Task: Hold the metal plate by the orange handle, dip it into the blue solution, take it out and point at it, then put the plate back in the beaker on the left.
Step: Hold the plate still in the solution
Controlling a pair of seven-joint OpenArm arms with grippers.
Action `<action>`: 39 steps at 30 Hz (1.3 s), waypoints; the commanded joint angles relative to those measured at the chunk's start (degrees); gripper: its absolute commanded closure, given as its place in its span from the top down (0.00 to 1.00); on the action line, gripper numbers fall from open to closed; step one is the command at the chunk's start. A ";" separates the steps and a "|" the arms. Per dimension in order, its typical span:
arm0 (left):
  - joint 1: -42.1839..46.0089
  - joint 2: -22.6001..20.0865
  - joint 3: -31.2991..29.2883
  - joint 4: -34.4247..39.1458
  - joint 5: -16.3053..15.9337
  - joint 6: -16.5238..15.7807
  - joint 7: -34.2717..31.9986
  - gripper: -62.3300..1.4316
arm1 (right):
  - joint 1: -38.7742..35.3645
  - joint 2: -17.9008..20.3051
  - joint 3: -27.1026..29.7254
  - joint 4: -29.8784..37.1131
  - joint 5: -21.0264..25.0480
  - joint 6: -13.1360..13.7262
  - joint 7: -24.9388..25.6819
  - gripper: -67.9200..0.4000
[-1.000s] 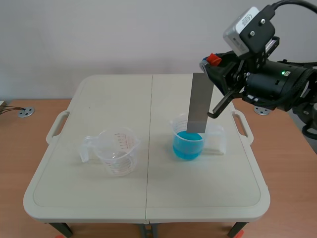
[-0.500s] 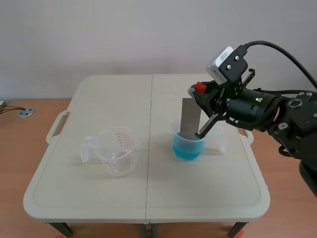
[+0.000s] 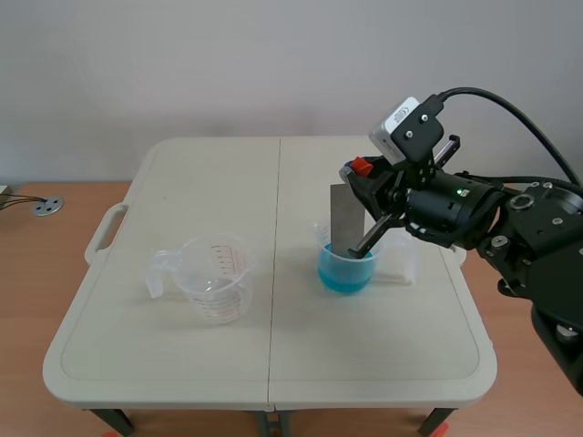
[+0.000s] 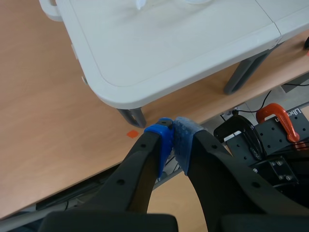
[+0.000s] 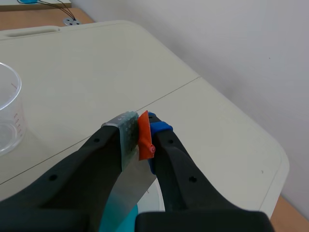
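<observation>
scene: metal plate (image 3: 345,218) dipped in blue solution (image 3: 343,274) | wrist views: right fingers (image 5: 96,159) pinch orange handle (image 5: 144,137), left fingers (image 4: 141,164) pressed together

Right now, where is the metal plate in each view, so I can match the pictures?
Scene view: the metal plate stands right of centre, its lower end in the beaker of blue solution, its top in the right gripper.
Left wrist view: not in it.
Right wrist view: clamped in that gripper, under the orange handle.
Shared landmark: the white table, in all three views.
</observation>
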 commanded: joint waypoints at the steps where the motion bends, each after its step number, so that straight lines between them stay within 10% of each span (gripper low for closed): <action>1: -0.02 -0.20 -0.15 0.39 -0.33 -0.09 -0.76 0.05 | 0.52 0.42 0.11 0.15 -0.28 0.33 -0.24 0.02; 39: -0.04 -0.20 -0.15 0.39 -0.33 -0.09 0.24 0.05 | 0.55 0.42 0.11 0.15 -0.28 0.33 -0.22 0.02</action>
